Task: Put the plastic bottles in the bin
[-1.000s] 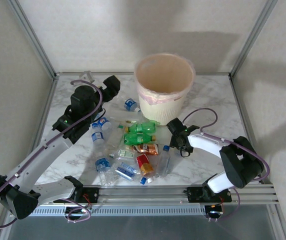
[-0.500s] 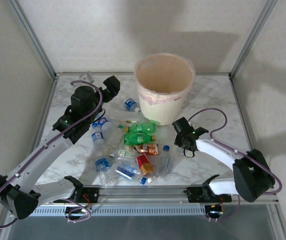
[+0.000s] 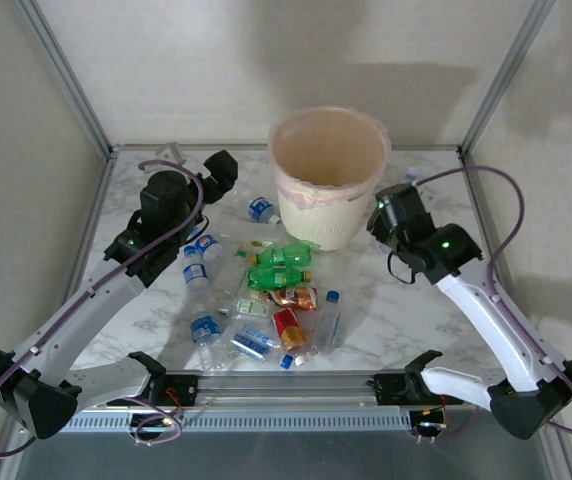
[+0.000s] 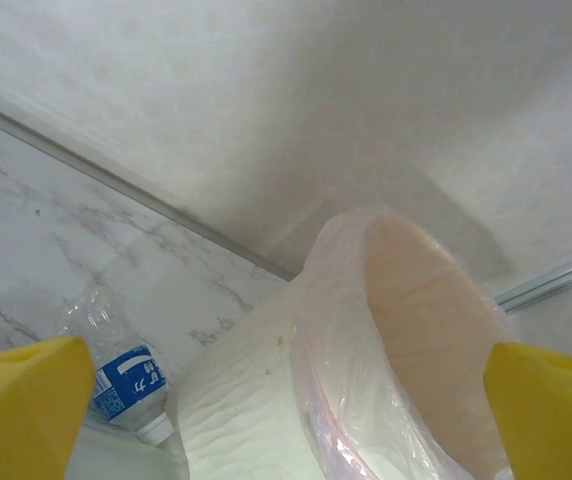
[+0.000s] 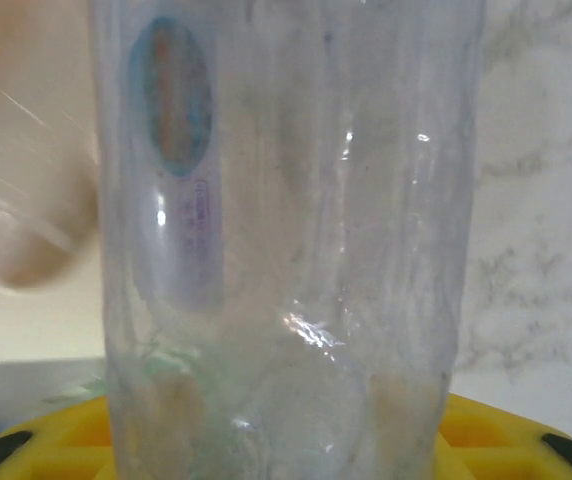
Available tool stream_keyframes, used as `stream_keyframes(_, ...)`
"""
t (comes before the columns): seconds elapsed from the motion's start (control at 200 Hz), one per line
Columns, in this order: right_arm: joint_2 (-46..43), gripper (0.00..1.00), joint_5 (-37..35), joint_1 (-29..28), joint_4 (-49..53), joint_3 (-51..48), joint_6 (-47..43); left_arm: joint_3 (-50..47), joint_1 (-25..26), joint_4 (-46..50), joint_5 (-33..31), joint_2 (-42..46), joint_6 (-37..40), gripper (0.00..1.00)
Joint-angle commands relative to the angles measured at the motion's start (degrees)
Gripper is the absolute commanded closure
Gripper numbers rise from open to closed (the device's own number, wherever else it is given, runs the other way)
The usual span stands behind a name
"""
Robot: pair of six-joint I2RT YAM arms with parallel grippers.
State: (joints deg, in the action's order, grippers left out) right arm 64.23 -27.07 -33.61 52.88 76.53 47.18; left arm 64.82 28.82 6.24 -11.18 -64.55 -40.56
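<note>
The right hand [image 3: 384, 215] is clamped on a clear bottle [image 5: 286, 250] and raised just beside the right wall of the bin [image 3: 316, 215]. The bottle looks empty, thin-walled and light. It will likely dent and slip under pressure, so take it across the mid-barrel with moderate force. The left hand [image 3: 224, 170] is spread wide and empty, left of the bin. The remaining bottles [image 3: 278, 268] lie clustered on the table [image 3: 416, 320], in front of the bin.
</note>
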Motion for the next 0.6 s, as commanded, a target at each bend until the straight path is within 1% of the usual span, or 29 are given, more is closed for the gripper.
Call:
stream_keyframes(0.0,2.53,0.53,-2.33,0.29,2.28,8.79,-5.32,1.28,-0.69,0.7,-0.82,0.42,0.39,0.0)
stream_keyframes(0.115,7.7,0.52,1.1,0.23,-1.2,18.27,-10.7,1.19,-0.95,1.23,-0.93,0.23,0.36,0.0)
stream_keyframes(0.26,15.43,0.52,3.96,0.25,-3.9,27.98,-14.3,1.12,-1.13,2.07,-0.77,-0.09,-0.18,0.0)
stream_keyframes(0.431,21.93,0.5,7.67,0.29,-7.97,32.82,-17.85,0.87,-1.55,4.15,-2.15,-0.48,-1.75,0.0)
stream_keyframes(0.596,25.69,0.49,7.84,0.33,-8.94,34.21,-19.04,-0.35,-2.85,6.63,-2.84,-0.4,-3.81,0.0)
